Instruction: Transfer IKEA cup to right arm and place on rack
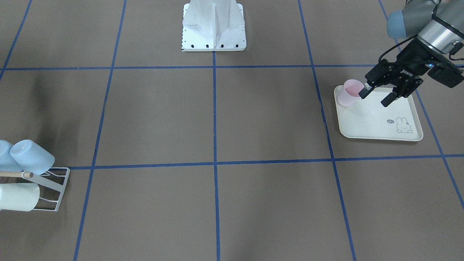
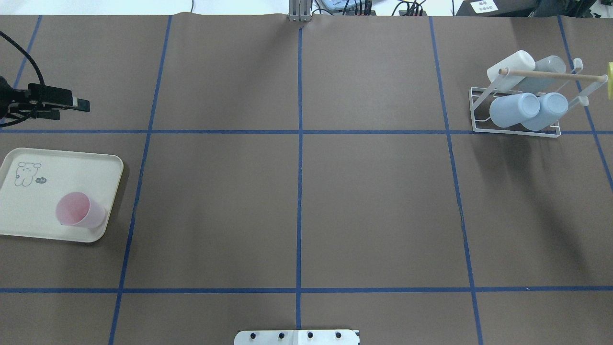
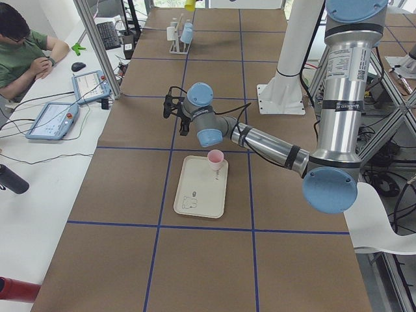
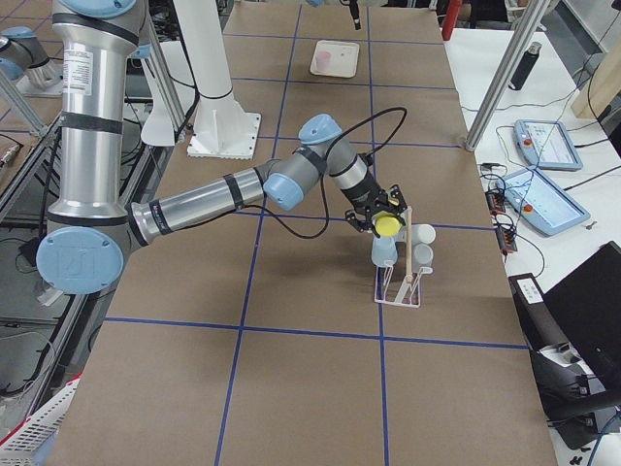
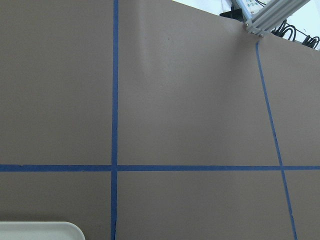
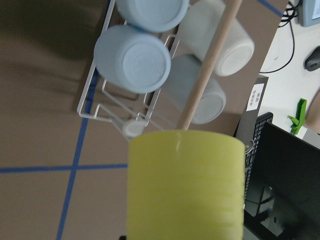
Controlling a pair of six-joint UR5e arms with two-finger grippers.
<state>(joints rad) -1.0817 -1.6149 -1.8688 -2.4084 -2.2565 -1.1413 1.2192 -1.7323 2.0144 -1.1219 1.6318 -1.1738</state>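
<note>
The left gripper (image 1: pixel 374 98) hangs open beside the pink cup (image 1: pixel 349 92). The right gripper (image 4: pixel 378 216) is at the rack (image 2: pixel 550 74) with a yellow cup (image 6: pixel 185 185); I can't tell its grip.

Yellow cup (image 6: pixel 185 185), white rack (image 2: pixel 515 132)

You get the rack (image 1: pixel 50 185) cut by the left edge, lower left of the front view; overhead, only a sliver of the yellow cup (image 2: pixel 610 80) at the right edge; in the right wrist view that cup hides the fingers; the right gripper (image 4: pixel 381 215) is too small to judge.
</note>
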